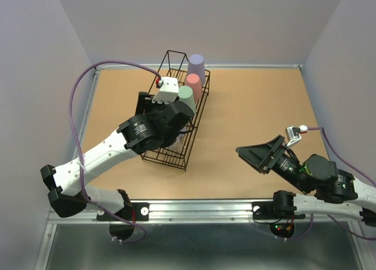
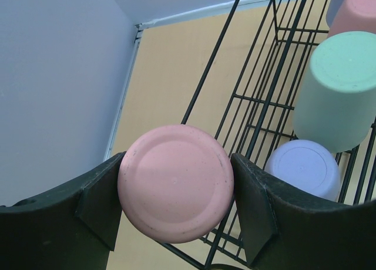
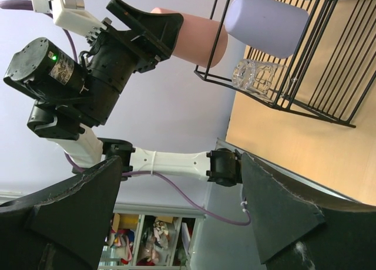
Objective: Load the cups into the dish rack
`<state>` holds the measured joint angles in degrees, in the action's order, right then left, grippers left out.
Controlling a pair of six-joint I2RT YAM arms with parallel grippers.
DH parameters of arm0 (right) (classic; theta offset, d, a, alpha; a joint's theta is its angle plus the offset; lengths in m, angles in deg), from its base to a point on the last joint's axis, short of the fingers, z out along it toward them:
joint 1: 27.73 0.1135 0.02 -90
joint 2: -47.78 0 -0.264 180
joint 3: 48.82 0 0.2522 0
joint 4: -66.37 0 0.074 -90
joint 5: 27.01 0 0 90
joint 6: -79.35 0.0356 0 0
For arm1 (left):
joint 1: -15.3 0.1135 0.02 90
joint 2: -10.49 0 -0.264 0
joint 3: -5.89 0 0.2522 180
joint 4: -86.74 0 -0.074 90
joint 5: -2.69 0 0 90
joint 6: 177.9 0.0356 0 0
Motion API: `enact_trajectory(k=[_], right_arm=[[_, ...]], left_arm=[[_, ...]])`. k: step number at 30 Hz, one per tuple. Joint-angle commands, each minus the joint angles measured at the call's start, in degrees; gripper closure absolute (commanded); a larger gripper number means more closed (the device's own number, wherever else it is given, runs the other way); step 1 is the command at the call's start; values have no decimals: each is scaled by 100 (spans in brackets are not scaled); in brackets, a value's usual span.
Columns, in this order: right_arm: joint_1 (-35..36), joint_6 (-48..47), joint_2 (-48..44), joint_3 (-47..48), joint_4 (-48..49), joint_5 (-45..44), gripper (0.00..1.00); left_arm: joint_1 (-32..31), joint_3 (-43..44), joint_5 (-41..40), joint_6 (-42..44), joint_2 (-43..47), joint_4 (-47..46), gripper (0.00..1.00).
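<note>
My left gripper (image 2: 177,164) is shut on a salmon-pink cup (image 2: 176,182), one finger on each side of it. It holds the cup (image 3: 197,38) upside down over the near end of the black wire dish rack (image 1: 167,159). The rack (image 2: 276,76) holds a mint green cup (image 2: 341,88), a lavender cup (image 2: 305,167) and another pink cup (image 2: 358,12). A second lavender cup (image 1: 196,67) stands at its far end. A small clear cup (image 3: 252,79) lies at the rack's near end. My right gripper (image 1: 249,157) hovers open and empty over the table at the right.
The left arm (image 1: 100,152) reaches diagonally from the near left across to the rack. Grey walls close the table on three sides. A metal rail (image 1: 200,210) runs along the near edge between the arm bases.
</note>
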<state>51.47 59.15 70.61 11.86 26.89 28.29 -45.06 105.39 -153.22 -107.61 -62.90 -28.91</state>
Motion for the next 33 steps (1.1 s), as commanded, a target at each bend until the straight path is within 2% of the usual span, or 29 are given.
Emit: enact_trajectory(k=[1, 5, 19, 33], right_arm=[[25, 86, -86, -42, -21, -90, 14], [17, 104, -129, -51, -74, -99, 14], [25, 148, -253, -86, -188, -151, 14], [25, 192, -341, -148, -241, -186, 14]], left_arm=[[15, -136, 184, -209, 158, -102, 50], [15, -171, 280, -253, 193, -58, 34], [-11, -145, 685, -280, 272, -172, 5], [-37, 49, 755, -280, 290, -154, 4]])
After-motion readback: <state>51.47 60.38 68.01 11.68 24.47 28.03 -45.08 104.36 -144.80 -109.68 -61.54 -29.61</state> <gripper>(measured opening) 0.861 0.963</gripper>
